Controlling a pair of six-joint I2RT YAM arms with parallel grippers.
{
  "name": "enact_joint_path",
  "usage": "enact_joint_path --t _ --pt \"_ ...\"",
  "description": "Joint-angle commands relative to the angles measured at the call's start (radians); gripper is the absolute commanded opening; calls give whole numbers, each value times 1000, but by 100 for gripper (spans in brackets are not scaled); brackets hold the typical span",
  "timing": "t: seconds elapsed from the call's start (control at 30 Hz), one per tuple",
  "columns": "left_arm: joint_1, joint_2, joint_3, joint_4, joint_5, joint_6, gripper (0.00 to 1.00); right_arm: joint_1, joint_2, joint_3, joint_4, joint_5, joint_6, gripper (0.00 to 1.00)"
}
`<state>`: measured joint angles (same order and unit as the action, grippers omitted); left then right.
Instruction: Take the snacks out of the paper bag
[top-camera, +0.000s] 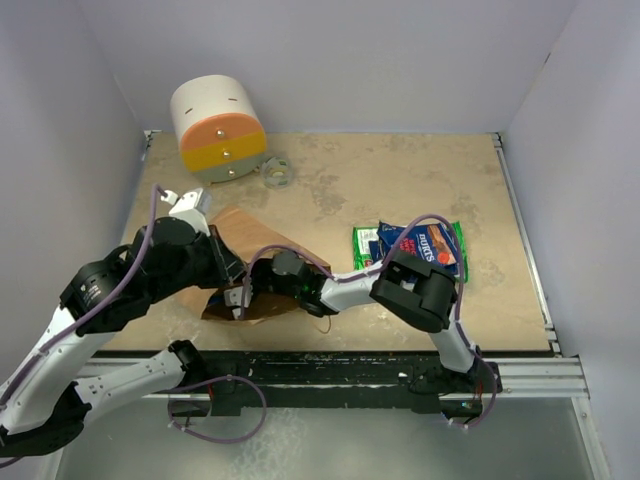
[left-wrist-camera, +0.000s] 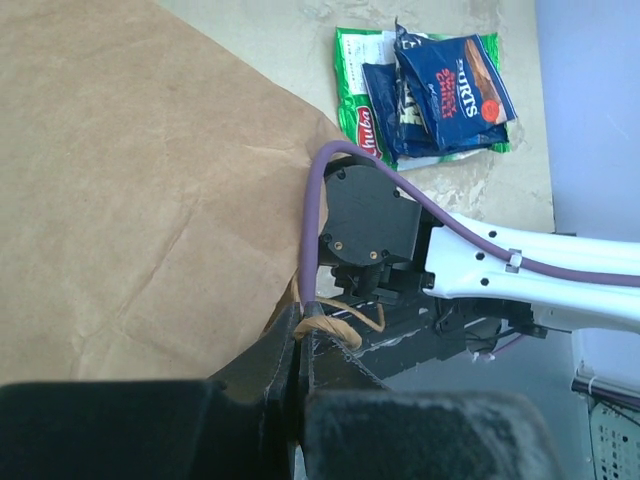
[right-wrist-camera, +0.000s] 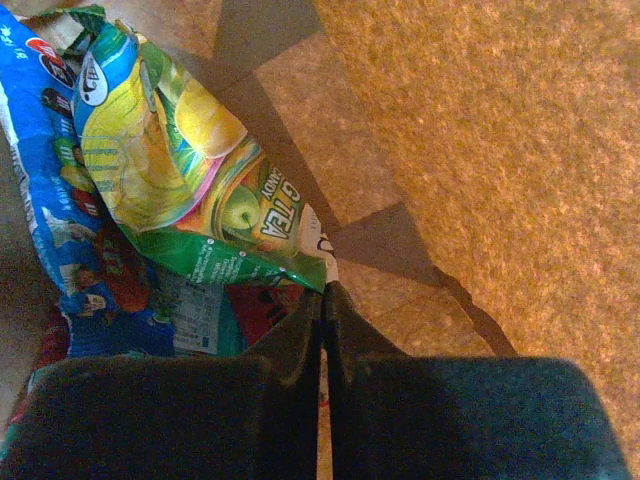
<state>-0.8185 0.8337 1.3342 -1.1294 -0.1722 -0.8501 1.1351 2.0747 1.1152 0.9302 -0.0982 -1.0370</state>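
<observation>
Well, the paper bag (top-camera: 255, 240) lies on its side, its mouth edge clenched in my left tool (left-wrist-camera: 300, 345). My right tool (right-wrist-camera: 322, 310) is inside the bag, pinched shut on the corner of a green packet (right-wrist-camera: 190, 190), with a blue packet (right-wrist-camera: 40, 200) to its left.

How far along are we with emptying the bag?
Done: a green packet and dark blue packets lie out beside the paper bag. In hand: the left gripper, jaws shut, pinches the bag's handle; the right gripper, inside, has jaws shut on a green tea packet. Left: that one, a blue packet beneath it and other packets.
</observation>
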Motion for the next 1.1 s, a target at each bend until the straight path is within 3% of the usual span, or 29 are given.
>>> enact_joint_path --t 0.0,0.27,0.63,0.83,1.07 --pt "1 -25 28 -21 -56 -57 0 2 -97 8 23 -1 70 0" --pt "1 -43 13 15 -131 -92 0 2 -365 -177 -66 -16 218 0" --pt "1 -24 31 82 -215 -70 0 3 -722 -304 -464 -134 395 0" --pt "2 18 41 95 -273 -69 0 3 -928 -261 -680 -178 536 0" --pt "1 103 52 57 -329 -66 0 3 -1059 -52 -978 -96 790 0"
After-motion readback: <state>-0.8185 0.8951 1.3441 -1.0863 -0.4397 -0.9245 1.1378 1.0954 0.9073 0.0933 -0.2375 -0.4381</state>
